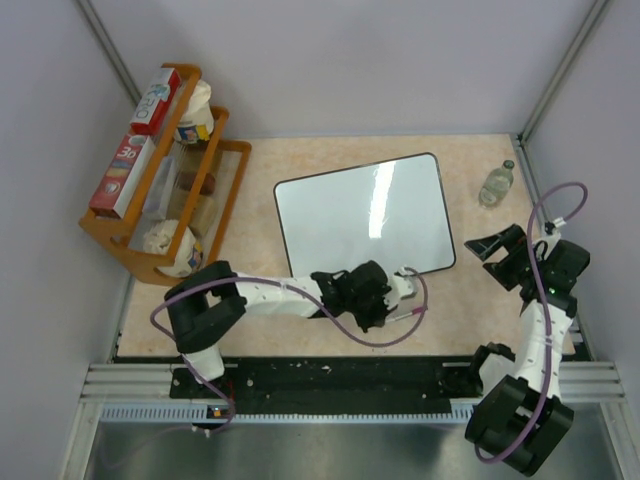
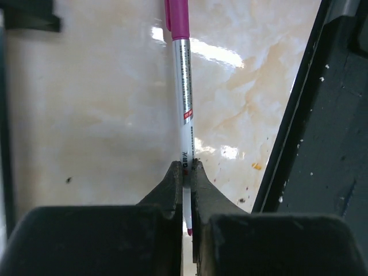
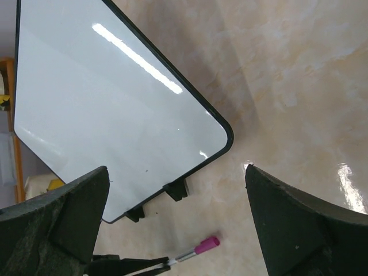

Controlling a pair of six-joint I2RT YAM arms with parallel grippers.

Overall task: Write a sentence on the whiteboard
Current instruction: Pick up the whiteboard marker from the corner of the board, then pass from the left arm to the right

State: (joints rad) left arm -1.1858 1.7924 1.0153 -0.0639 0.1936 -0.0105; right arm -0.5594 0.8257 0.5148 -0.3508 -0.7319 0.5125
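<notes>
The left gripper [image 2: 187, 172] clamped the capped marker [image 2: 184, 103] just off the blank whiteboard's [image 1: 360, 215] footed edge. The right gripper [image 1: 492, 243] gaped beyond the whiteboard's right edge. With the cap [image 2: 176, 17] on, strokes would likely leave nothing.

Glossy whiteboard [image 1: 360, 215], polished marble-look table [image 1: 300, 160], plastic marker [image 2: 184, 86].

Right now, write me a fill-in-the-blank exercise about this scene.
The left hand is shut on a slim white marker with a ___ cap.
The large glossy white whiteboard with its thin black frame carries ___ writing.
The right hand is ___ and holds nothing.
Missing words: pink; no; open.
</notes>
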